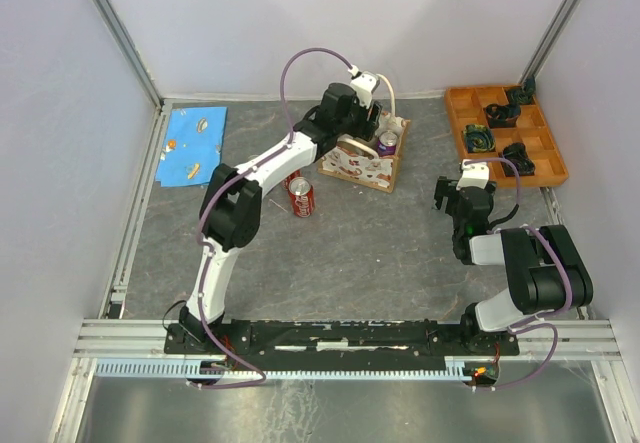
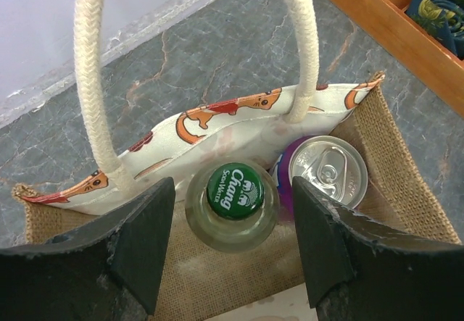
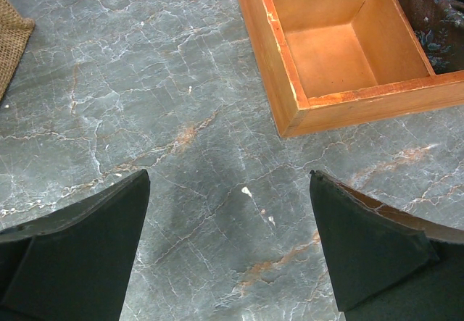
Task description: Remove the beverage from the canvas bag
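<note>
The left gripper (image 2: pixel 230 190) is open, with one finger on each side of the bottle (image 2: pixel 232 228), not squeezing it yet. The bottle stands in the bag (image 2: pixel 217 129), just beside a purple can (image 2: pixel 328 169). The finger on that side may bump the can as it shuts. The glass looks smooth, so it may slip. A handle (image 2: pixel 90 82) may catch the arm and tip the bag. The right gripper (image 3: pixel 228 198) is open too, well apart, near the tray (image 3: pixel 290 96)

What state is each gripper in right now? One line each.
Left gripper: open, straddling the green-capped bottle in the canvas bag.
Right gripper: open, holding nothing.
</note>
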Controlling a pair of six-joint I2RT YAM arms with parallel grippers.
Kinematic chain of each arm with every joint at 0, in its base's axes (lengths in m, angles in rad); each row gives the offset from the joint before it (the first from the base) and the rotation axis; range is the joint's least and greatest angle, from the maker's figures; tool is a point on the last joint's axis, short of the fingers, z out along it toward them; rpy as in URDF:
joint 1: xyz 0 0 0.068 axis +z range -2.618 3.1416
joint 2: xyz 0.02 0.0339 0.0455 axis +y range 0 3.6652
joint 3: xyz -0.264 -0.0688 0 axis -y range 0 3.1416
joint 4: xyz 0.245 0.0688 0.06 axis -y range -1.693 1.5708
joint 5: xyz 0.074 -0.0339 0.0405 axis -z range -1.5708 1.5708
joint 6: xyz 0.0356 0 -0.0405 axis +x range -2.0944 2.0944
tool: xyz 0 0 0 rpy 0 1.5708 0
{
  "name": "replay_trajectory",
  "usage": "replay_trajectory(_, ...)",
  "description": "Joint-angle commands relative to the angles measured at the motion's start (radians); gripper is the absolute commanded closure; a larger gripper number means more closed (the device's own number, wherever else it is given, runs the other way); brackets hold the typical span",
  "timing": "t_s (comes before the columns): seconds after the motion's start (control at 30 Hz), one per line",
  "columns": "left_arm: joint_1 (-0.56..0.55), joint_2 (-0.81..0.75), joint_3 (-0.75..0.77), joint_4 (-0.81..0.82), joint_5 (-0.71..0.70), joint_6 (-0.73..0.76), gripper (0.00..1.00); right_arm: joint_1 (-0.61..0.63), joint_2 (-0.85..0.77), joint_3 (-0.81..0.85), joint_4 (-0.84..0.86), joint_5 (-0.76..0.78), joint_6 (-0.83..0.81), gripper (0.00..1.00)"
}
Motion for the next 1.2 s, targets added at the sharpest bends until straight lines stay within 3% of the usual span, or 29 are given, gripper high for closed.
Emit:
replay_trajectory(0.0, 0.007, 0.019, -0.015, 0.109, -0.004, -0.024, 0.29, 0.000, -0.001, 0.028, 0.023, -0.006, -0.015, 0.01)
replay_trajectory(0.4, 0.024, 0.071, -0.008, 0.186, 0.016, -0.057, 0.36, 0.001, -0.001, 0.029, 0.023, -0.006, -0.014, 0.01)
replay_trajectory(0.47, 0.026, 0.075, -0.007, 0.191, 0.016, -0.058, 0.45, 0.000, -0.001, 0.028, 0.023, -0.007, -0.016, 0.01)
replay_trajectory(0.6, 0.027, 0.081, -0.009, 0.197, 0.015, -0.064, 0.75, 0.001, -0.001, 0.029, 0.023, -0.007, -0.015, 0.01)
replay_trajectory(0.77, 0.027, 0.075, -0.006, 0.204, 0.011, -0.067, 0.97, 0.000, 0.000, 0.029, 0.023, -0.006, -0.014, 0.01)
replay_trajectory(1.17, 0.028, -0.013, 0.081, 0.125, 0.010, -0.010, 0.97, 0.001, 0.000, 0.029, 0.023, -0.006, -0.015, 0.01)
